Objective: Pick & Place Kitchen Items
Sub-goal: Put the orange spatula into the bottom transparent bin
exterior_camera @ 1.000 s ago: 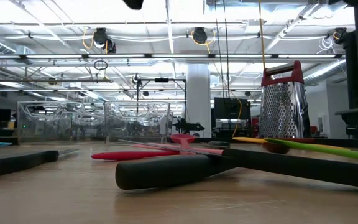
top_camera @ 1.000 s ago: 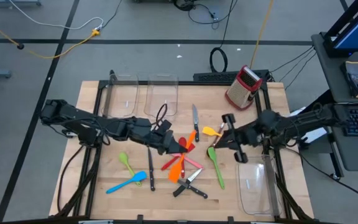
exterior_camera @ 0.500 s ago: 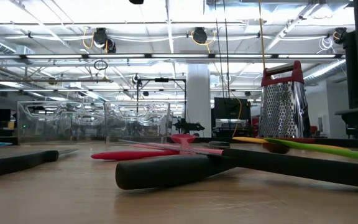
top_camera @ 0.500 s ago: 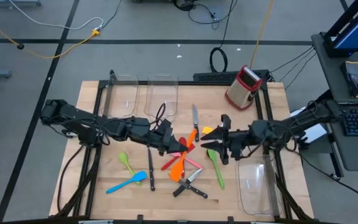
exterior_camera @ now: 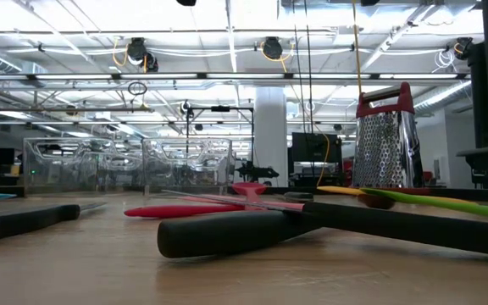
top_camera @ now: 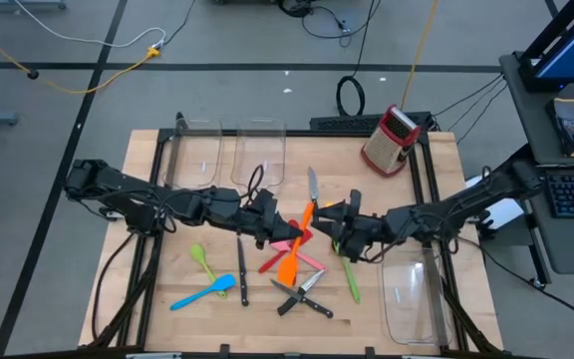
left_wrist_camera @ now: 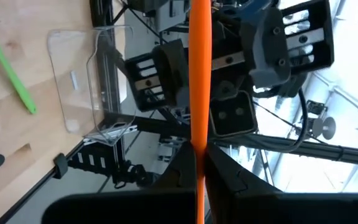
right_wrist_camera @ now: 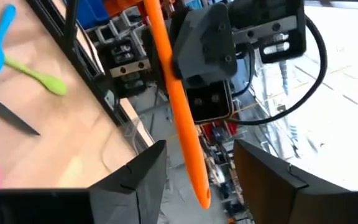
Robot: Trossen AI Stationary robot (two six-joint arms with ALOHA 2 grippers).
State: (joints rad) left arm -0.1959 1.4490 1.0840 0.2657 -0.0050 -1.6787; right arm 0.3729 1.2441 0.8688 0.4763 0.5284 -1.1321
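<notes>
My left gripper (top_camera: 279,221) hangs above the middle of the table, shut on an orange utensil (top_camera: 307,216). Its long handle (left_wrist_camera: 199,68) sticks out toward the table's far edge. My right gripper (top_camera: 335,223) faces it from the right, open. In the right wrist view its two fingers (right_wrist_camera: 135,180) stand on either side of the handle's free end (right_wrist_camera: 201,196) without touching it. Below them other kitchen items lie flat on the wood: red and pink utensils, a green spoon (top_camera: 348,271) and black-handled knives (top_camera: 303,297). My left gripper pinches the orange utensil's handle (left_wrist_camera: 197,142) between its two fingers. The fingers come level from the table's left and cross the handle. The handle runs on past the fingertips, about level, clear of the table. The utensil's other end shows on the near side of the gripper.
Two clear bins (top_camera: 257,152) (top_camera: 195,150) stand at the far edge and another (top_camera: 413,295) at the near right. A red box grater (top_camera: 392,140) stands far right. A blue spatula (top_camera: 203,292), a green spoon (top_camera: 202,259) and a knife (top_camera: 240,269) lie near left.
My right gripper has moved toward the table's left, up to the free end of the orange handle, rolling about its own axis as it went. My left gripper has kept its place with the orange utensil held clear of the table.
</notes>
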